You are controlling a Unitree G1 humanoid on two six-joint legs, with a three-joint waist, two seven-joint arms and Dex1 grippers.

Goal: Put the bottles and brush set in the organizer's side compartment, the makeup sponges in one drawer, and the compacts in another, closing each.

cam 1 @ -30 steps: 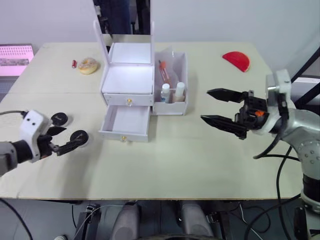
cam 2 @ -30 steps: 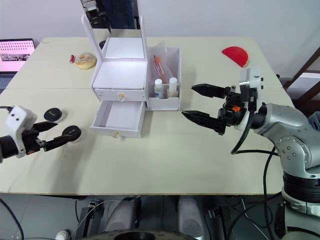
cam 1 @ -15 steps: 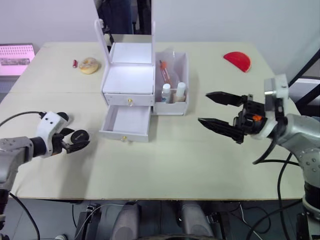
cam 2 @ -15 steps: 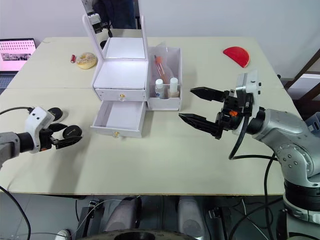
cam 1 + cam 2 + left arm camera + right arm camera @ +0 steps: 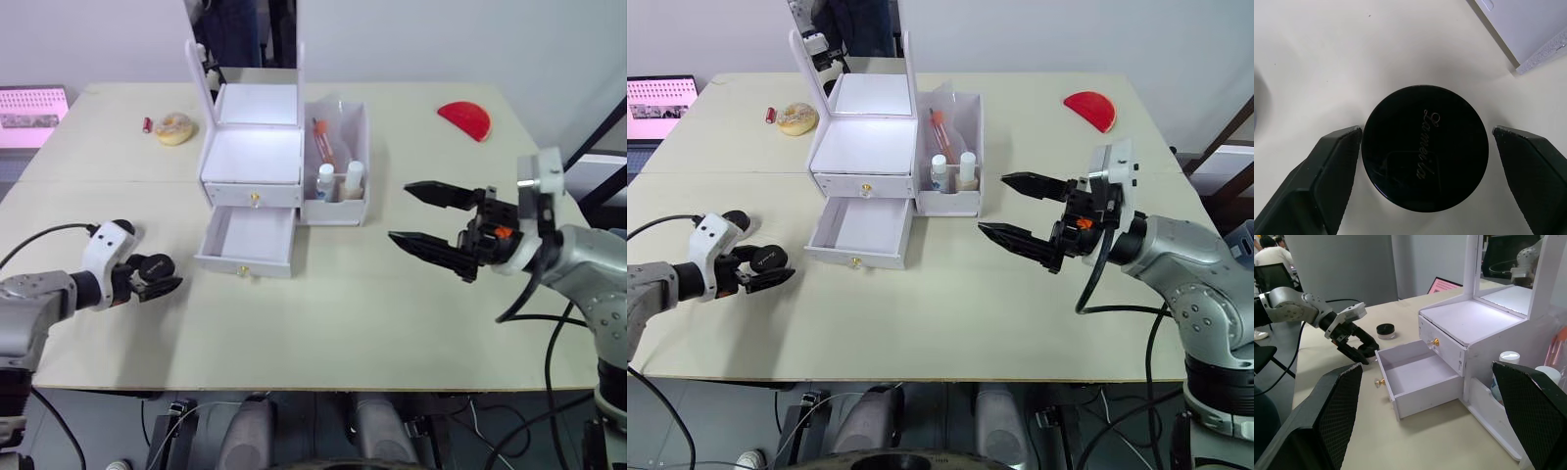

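A black-lidded compact (image 5: 1424, 148) sits between the fingers of my left gripper (image 5: 157, 277), which is open around it low over the table, left of the organizer (image 5: 250, 157). The other compact (image 5: 733, 221) lies just behind my left wrist. The organizer's lower drawer (image 5: 247, 240) stands open and empty, and the upper drawer (image 5: 253, 196) is shut. Both bottles (image 5: 324, 181) (image 5: 352, 179) and the brush set (image 5: 323, 142) stand in the side compartment (image 5: 364, 147). My right gripper (image 5: 399, 211) hangs open in the air right of the organizer. The makeup sponges are out of view.
A yellowish puff (image 5: 173, 127) and a small red item (image 5: 146, 124) lie at the back left. A red half-circle piece (image 5: 464, 118) lies at the back right. A pink-lit screen (image 5: 29, 116) sits beyond the table's left end. The mirror (image 5: 245, 39) rises behind the drawers.
My left gripper has turned and lowered its open fingers around the compact, drawing in a little toward the open drawer. The right gripper has drifted slightly left, still open.
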